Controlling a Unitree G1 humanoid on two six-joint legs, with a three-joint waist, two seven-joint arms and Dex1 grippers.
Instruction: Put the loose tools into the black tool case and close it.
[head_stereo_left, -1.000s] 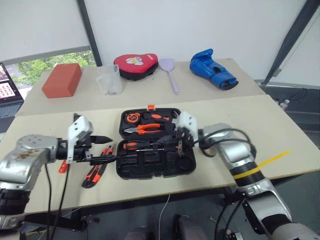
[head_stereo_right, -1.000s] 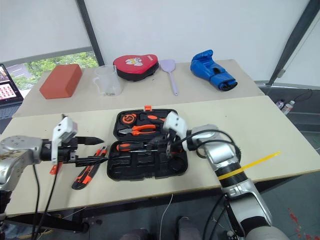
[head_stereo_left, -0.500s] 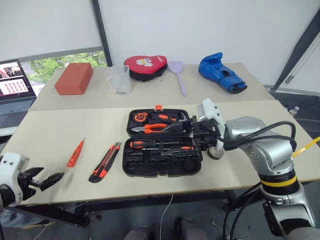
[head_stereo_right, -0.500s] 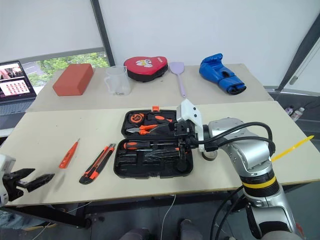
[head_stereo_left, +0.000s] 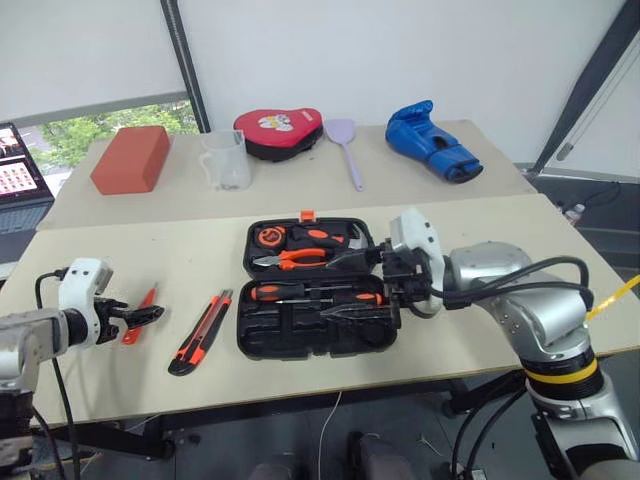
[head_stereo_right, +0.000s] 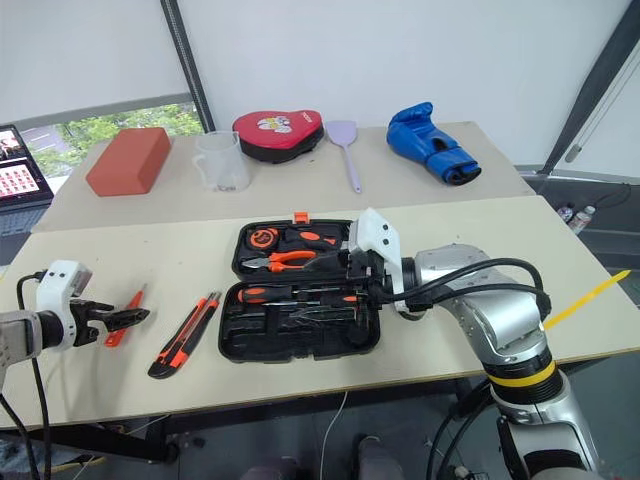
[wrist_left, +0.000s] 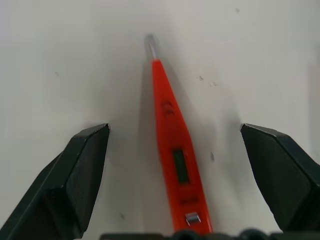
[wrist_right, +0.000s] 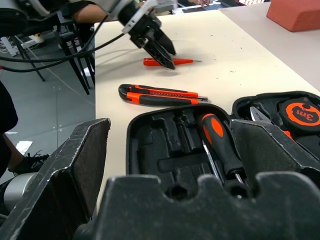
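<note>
The slim orange tester screwdriver (wrist_left: 172, 150) lies on the near table at the far left, between the spread fingers of the left gripper (head_stereo_left: 140, 316), which touch neither side of it. Just to its right lies the black-and-orange utility knife (head_stereo_left: 201, 331), then the black tool case (head_stereo_left: 312, 290), open flat, with pliers (head_stereo_left: 290, 258) in its far half and a black-and-orange screwdriver (head_stereo_left: 300, 292) in its near half. The right gripper (wrist_right: 165, 165) hangs over the case's right edge, jaws wide and empty.
</note>
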